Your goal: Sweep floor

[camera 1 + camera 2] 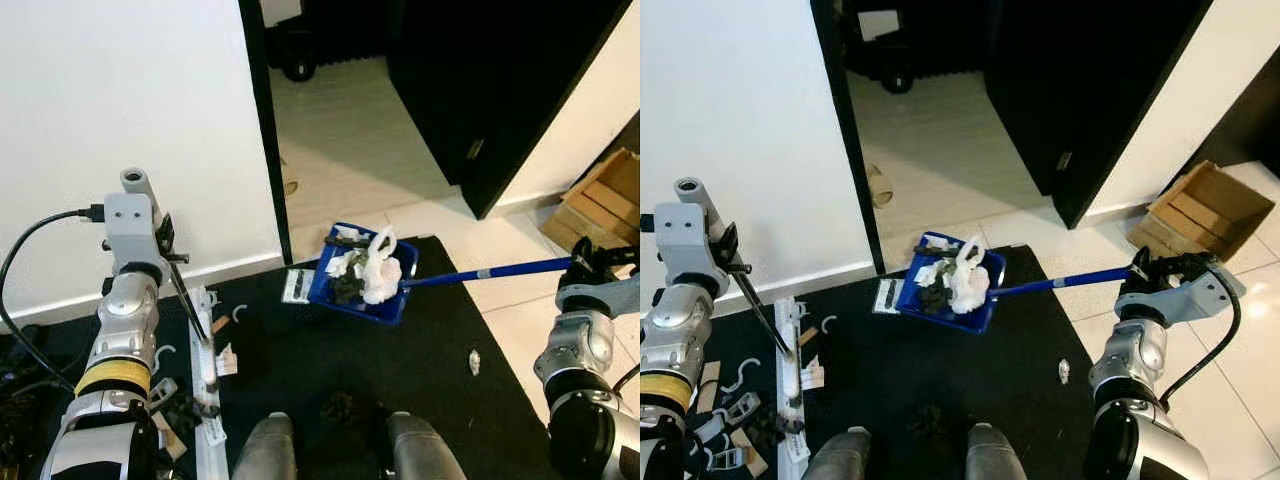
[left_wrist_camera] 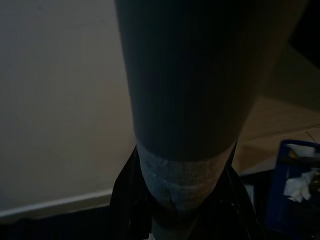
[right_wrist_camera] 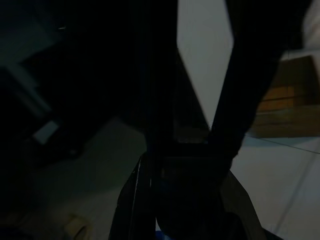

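- The dustpan [image 1: 362, 292] looks like hard blue plastic with a slight sheen, and its long handle [image 1: 490, 271] is the same glossy blue.
- A crumpled white plastic bag lies in the pan, soft and creased, matt, beside dark rough scraps.
- The mat [image 1: 420, 380] is black, matt, cloth-like in its dullness.
- The tiles [image 1: 500, 250] are pale, smooth and faintly glossy.
- The box [image 1: 1200, 210] is brown corrugated cardboard, dull.
- The wall [image 1: 120, 100] is flat white paint, matt.
- The left arm [image 1: 125, 330] has brushed silver metal shells with a satin shine and a yellow band of tape.
- The right gripper [image 1: 1155, 272] is matt black plastic.
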Available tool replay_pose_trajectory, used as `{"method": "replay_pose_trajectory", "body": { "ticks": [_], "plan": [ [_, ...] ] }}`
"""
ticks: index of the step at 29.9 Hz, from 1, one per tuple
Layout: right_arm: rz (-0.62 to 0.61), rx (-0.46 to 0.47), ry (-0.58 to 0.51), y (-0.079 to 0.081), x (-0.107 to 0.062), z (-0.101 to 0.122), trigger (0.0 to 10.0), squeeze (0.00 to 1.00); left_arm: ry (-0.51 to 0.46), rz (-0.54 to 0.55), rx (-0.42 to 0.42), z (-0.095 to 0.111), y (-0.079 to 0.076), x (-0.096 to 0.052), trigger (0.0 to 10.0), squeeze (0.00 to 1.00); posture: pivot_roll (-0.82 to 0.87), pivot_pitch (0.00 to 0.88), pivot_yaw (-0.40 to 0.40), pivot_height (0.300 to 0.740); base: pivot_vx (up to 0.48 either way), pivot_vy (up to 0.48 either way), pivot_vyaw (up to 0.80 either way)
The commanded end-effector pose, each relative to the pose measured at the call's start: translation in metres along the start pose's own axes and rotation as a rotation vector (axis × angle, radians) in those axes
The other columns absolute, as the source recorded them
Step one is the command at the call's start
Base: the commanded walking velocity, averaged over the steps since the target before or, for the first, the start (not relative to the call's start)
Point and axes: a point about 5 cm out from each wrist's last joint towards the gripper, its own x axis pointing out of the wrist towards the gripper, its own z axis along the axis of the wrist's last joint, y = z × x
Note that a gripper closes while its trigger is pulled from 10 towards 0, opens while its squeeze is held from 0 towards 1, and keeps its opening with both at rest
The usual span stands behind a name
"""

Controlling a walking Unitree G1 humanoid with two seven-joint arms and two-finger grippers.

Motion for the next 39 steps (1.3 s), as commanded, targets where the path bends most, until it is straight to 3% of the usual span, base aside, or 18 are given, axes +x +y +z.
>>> {"method": "replay_pose_trajectory", "body": {
  "ticks": [1, 3, 5, 8, 9, 12, 17, 39],
  "plan": [
    [0.024, 0.003, -0.006, 0.001, 0.001, 0.002, 10.0, 0.00, -0.005, 0.002, 0.005, 0.000, 0.002, -0.001, 10.0, 0.00, 0.05, 0.000, -0.010, 0.740, 0.000, 0.000, 0.00],
    [0.029, 0.003, 0.002, 0.002, 0.001, 0.001, 10.0, 0.00, -0.002, 0.002, 0.002, -0.001, 0.001, -0.001, 10.0, 0.00, 0.05, 0.000, -0.010, 0.740, 0.000, 0.000, 0.00],
    [0.049, -0.067, 0.068, 0.006, 0.001, -0.006, 10.0, 0.00, 0.037, -0.009, -0.005, -0.009, -0.006, -0.002, 10.0, 0.00, 0.06, 0.000, -0.021, 0.740, 0.000, 0.000, 0.00],
    [0.077, -0.096, 0.096, 0.010, 0.000, -0.010, 10.0, 0.00, 0.045, -0.020, -0.019, -0.012, -0.014, -0.003, 10.0, 0.00, 0.06, 0.000, -0.022, 0.740, 0.000, 0.000, 0.00],
    [0.077, -0.096, 0.096, 0.010, 0.000, -0.010, 10.0, 0.00, 0.045, -0.020, -0.019, -0.012, -0.014, -0.003, 10.0, 0.00, 0.06, 0.000, -0.022, 0.740, 0.000, 0.000, 0.00],
    [0.096, -0.103, 0.114, 0.014, -0.002, -0.014, 10.0, 0.00, 0.065, -0.066, -0.053, -0.016, -0.033, -0.003, 10.0, 0.00, 0.07, 0.000, -0.020, 0.740, -0.401, 0.000, 0.00],
    [0.099, -0.119, 0.108, 0.018, -0.003, -0.016, 10.0, 0.00, 0.073, -0.081, -0.061, -0.018, -0.041, -0.004, 10.0, 0.00, 0.06, 0.000, -0.010, 0.740, -0.476, 0.000, 0.00],
    [0.064, -0.128, 0.062, 0.010, 0.000, -0.006, 10.0, 0.00, 0.074, -0.110, -0.017, -0.014, -0.043, -0.001, 10.0, 0.00, 0.05, 0.011, 0.002, 0.740, -0.476, 0.000, 0.00]
  ]
}}
